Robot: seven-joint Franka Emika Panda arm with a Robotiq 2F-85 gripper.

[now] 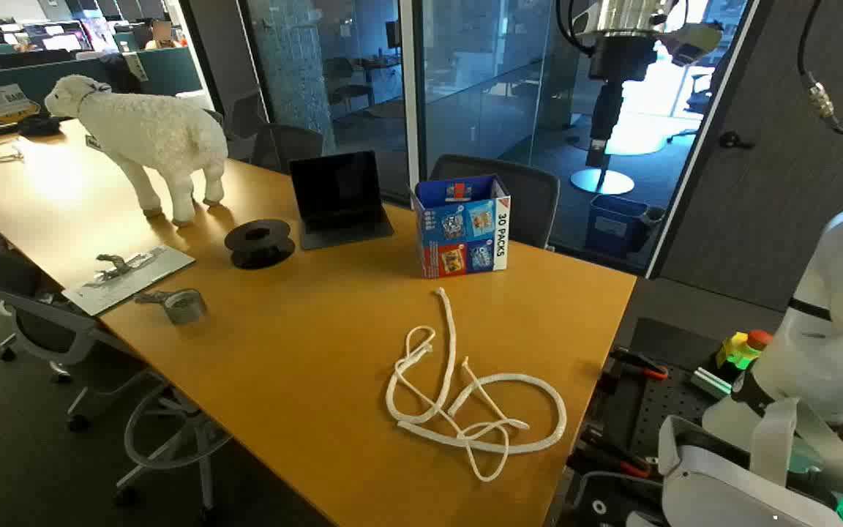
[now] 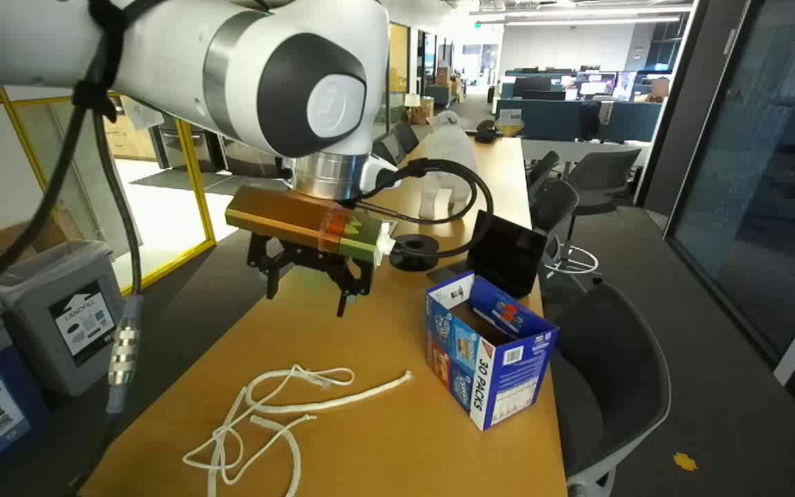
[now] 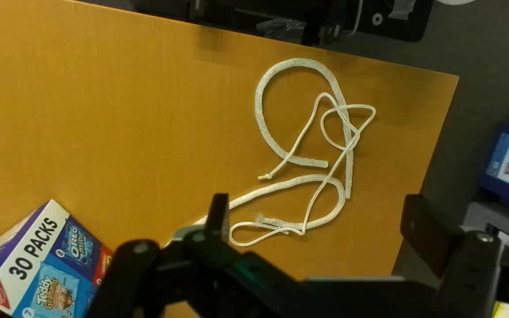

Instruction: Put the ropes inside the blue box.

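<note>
Tool (image 2: 306,304), jaws apart, ropes (image 3: 349,152) near table (image 3: 126,97) edge, slim bare gap to blue box (image 1: 463,238)

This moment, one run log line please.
black two-finger gripper: open, empty | long white ropes: looped on brown wooden table | blue printed cardboard box: upright, open-topped

The ropes (image 1: 458,441) lie on the table (image 1: 319,337) near the box (image 1: 463,230).
</note>
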